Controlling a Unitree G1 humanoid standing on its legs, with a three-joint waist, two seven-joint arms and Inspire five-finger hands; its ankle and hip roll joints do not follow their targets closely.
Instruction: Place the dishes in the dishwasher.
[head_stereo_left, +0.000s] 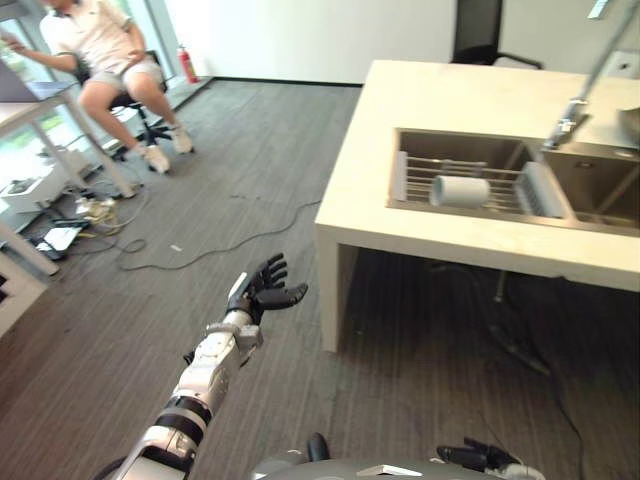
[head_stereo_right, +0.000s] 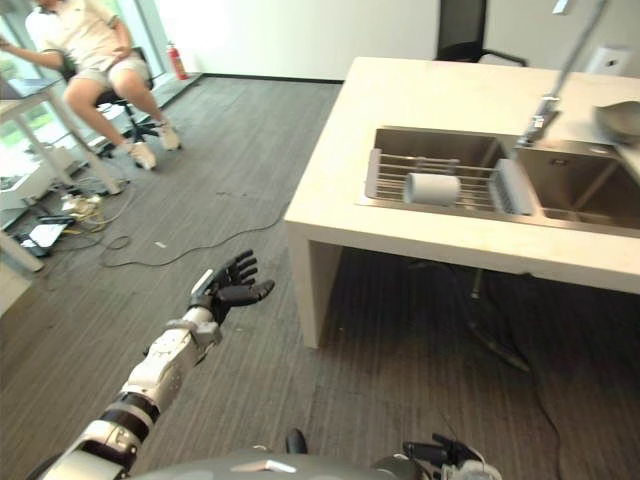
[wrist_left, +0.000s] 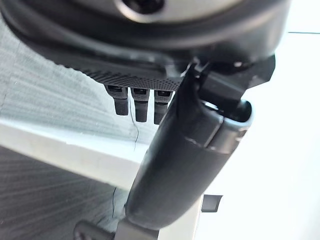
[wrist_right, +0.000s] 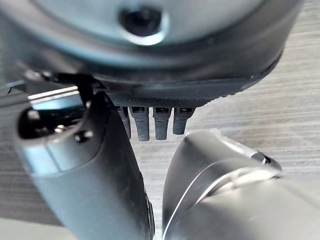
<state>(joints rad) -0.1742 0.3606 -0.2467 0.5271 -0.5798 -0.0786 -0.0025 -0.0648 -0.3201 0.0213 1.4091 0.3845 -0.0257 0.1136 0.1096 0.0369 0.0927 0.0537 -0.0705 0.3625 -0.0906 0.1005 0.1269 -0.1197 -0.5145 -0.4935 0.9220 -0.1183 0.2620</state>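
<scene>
Cup (head_stereo_left: 460, 191) on its side at our two o'clock, in the rack (head_stereo_left: 530, 190) inside the sink (head_stereo_left: 480, 145), our left hand (head_stereo_left: 262, 288) raised at eleven o'clock, empty, fingers spread, our right hand (head_stereo_left: 480, 457) low at five o'clock, empty, fingers loose.
</scene>
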